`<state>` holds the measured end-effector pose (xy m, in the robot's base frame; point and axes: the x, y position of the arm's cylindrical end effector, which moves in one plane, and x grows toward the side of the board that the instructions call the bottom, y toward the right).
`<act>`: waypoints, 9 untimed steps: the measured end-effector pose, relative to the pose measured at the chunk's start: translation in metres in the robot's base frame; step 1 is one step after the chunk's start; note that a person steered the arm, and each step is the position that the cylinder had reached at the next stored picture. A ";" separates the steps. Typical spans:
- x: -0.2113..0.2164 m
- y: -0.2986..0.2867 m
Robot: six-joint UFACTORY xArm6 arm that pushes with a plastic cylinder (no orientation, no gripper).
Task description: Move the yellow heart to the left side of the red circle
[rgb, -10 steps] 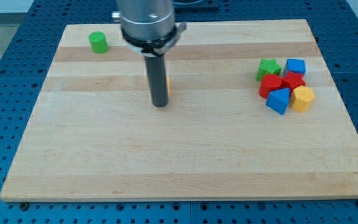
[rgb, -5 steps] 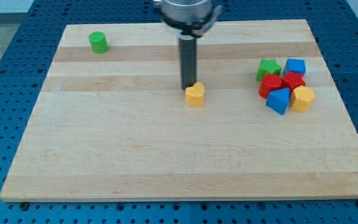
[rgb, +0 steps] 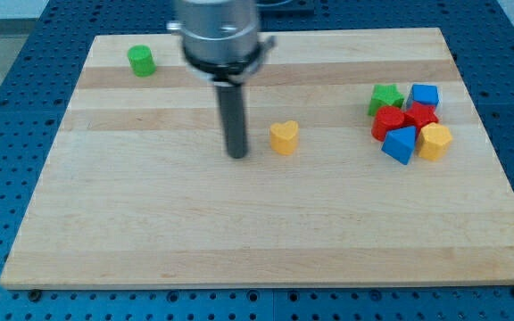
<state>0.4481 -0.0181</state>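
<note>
Yellow heart [rgb: 284,137] sits near the middle of the wooden board [rgb: 239,241], a little toward the view's top, and nothing touches it. My tip [rgb: 237,155] is down on the board just to the view's left of the heart, with a narrow strip of bare wood between the two. There are no jaws on this arm, only the straight dark rod, so it has hold of nothing. The rod rises from the tip to a wide grey mount at the view's top. Well apart from the heart, toward the view's right edge, a tight cluster of blocks stands packed together. The red circle [rgb: 387,121] is on the cluster's left side, facing the heart across open board. Just above it is a green star [rgb: 386,96], and to the right of that a blue cube [rgb: 426,94]. A second red block [rgb: 421,115], its shape hard to make out, sits between the cube and the lower blocks. Below it are a blue triangle-like block [rgb: 400,144] and, at its right, a yellow hexagon-like block [rgb: 435,141]. Far off in the view's top-left corner a green cylinder [rgb: 141,61] stands alone.
</note>
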 end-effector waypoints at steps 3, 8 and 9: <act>-0.004 0.036; -0.038 0.079; -0.038 0.097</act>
<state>0.4100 0.0785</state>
